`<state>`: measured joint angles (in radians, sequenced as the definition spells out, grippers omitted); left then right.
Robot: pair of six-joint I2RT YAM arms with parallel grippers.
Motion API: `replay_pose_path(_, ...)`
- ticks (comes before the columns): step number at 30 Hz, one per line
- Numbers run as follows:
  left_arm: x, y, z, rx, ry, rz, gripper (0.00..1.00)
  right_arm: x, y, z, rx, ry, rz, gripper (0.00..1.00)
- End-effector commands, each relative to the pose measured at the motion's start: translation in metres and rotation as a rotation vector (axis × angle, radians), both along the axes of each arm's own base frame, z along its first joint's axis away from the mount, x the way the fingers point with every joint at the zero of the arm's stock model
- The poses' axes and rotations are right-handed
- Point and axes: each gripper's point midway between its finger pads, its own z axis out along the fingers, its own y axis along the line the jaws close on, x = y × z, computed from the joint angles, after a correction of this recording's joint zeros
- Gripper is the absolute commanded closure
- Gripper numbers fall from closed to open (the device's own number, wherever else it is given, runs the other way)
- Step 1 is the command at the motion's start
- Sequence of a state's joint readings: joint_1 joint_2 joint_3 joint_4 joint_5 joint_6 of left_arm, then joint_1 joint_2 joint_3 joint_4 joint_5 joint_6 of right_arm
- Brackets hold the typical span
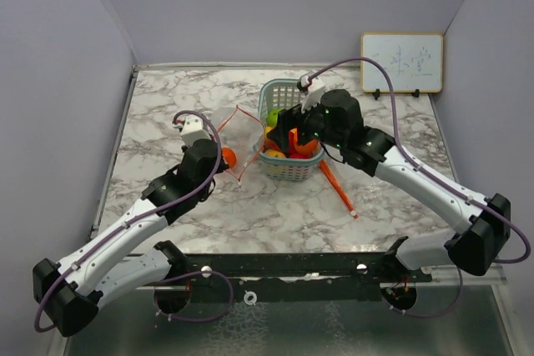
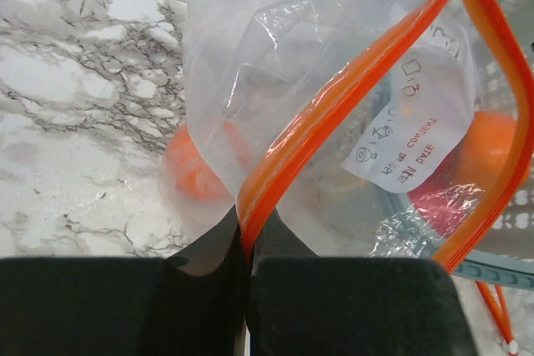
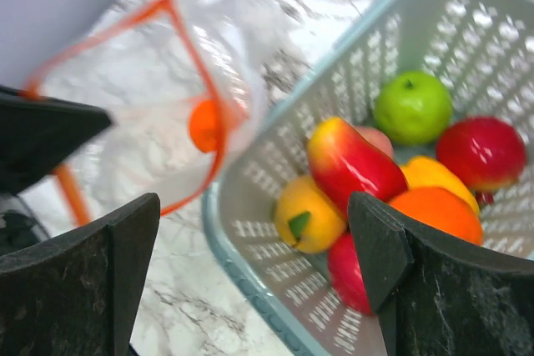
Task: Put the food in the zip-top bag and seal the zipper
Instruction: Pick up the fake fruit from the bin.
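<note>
A clear zip-top bag (image 1: 238, 141) with an orange zipper rim stands open just left of the pale teal basket (image 1: 280, 89). My left gripper (image 2: 248, 243) is shut on the bag's orange rim (image 2: 334, 106) and holds it up. One orange fruit (image 2: 190, 164) lies inside the bag; it also shows in the right wrist view (image 3: 203, 125). My right gripper (image 3: 254, 239) is open and empty above the basket's near-left rim (image 3: 250, 289). The food (image 3: 359, 181) fills the basket: red, yellow, orange and green toy fruits.
A small whiteboard (image 1: 401, 62) leans on the back wall at right. Another clear bag with an orange zipper rim lies on the marble table right of the basket. Grey walls close in the left, back and right sides.
</note>
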<state>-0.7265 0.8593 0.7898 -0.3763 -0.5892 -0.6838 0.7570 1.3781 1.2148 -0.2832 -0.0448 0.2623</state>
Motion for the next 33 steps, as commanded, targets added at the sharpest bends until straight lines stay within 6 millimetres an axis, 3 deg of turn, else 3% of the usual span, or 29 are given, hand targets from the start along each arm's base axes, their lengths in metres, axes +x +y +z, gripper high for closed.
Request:
replay_pose_path(1,0.009,0.004,-0.010,0.033,-0.002,0.045,1.00,-0.010,0.003,0.049,0.087,-0.095,0.073,0.06)
replay_pose_path(6,0.011,0.012,-0.006,0.050,-0.013,0.073,1.00,0.001,-0.008,0.041,0.031,-0.090,-0.006,0.06)
replay_pose_path(10,0.009,0.019,0.000,0.052,-0.027,0.101,1.00,0.031,-0.042,0.009,-0.123,-0.015,-0.275,0.06)
replay_pose_path(13,0.005,0.031,0.004,0.041,-0.048,0.150,1.00,0.043,-0.059,-0.008,-0.226,0.010,-0.384,0.06)
replay_pose_path(20,0.002,0.035,0.013,-0.004,-0.095,0.158,1.00,0.057,-0.059,-0.053,-0.345,0.083,-0.418,0.04)
replay_pose_path(26,0.000,0.034,0.012,-0.009,-0.092,0.145,1.00,0.062,-0.074,-0.100,-0.513,0.180,-0.475,0.04)
replay_pose_path(33,-0.001,0.036,0.015,-0.011,-0.109,0.146,1.00,0.063,-0.090,-0.133,-0.670,0.239,-0.534,0.08)
